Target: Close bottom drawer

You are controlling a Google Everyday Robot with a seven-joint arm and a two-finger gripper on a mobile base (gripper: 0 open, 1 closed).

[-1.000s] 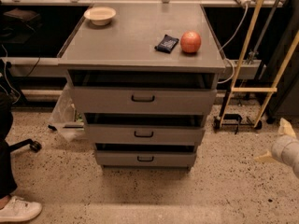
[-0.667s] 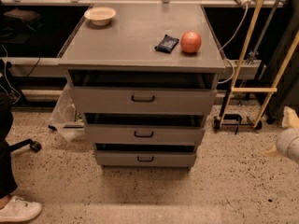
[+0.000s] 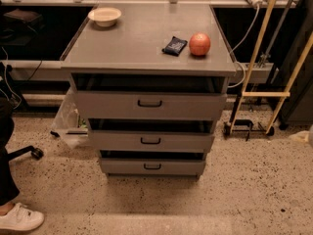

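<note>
Bits and pieces on and around the cabinet

On the worktop (image 3: 132, 48), a cream bowl (image 3: 104, 16) sits back left and a dark packet (image 3: 174, 46) lies just beside a reddish round fruit (image 3: 199, 44). A white sneaker (image 3: 19, 218) is on the floor bottom left, and the tool (image 3: 307, 136) shows at the right edge.

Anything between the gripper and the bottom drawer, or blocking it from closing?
Nothing visible. The gripper is just a sliver at the right edge; only bare floor lies between it and the bottom drawer. The inside of that drawer is dark, so unseen.
</note>
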